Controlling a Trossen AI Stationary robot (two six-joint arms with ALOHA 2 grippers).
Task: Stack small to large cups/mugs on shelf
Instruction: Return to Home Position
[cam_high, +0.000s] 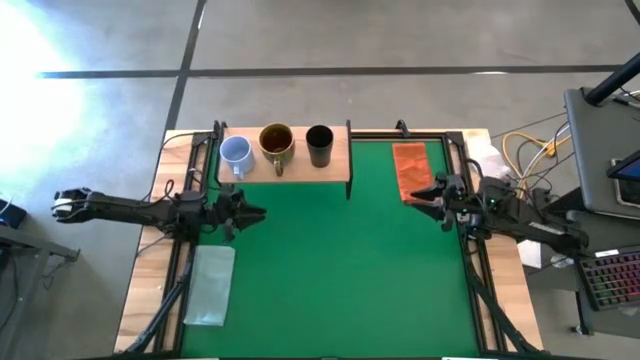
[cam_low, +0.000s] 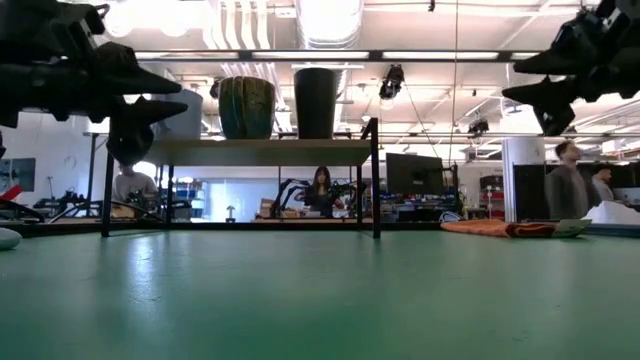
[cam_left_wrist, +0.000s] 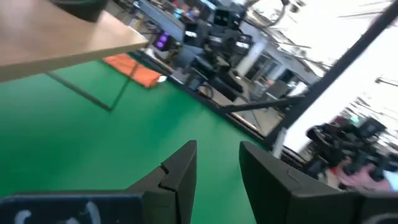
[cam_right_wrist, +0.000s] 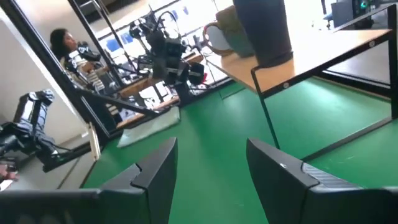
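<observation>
Three vessels stand in a row on the wooden shelf (cam_high: 340, 160) at the table's far edge: the pale blue-grey mug (cam_high: 236, 153) at the left, the brown-mustard mug (cam_high: 276, 143) in the middle, the black cup (cam_high: 319, 145) at the right. Each rests on its base. In the low view the brown-mustard mug (cam_low: 246, 107) and the black cup (cam_low: 315, 102) show above the board. My left gripper (cam_high: 258, 212) hangs open and empty above the mat, near the shelf's left end. My right gripper (cam_high: 418, 192) is open and empty at the right, beside the orange cloth (cam_high: 411, 168).
The green mat (cam_high: 330, 270) covers the table. A pale folded cloth (cam_high: 210, 284) lies at the near left. The shelf's black legs (cam_low: 375, 180) stand on the mat. People and desks show in the room behind.
</observation>
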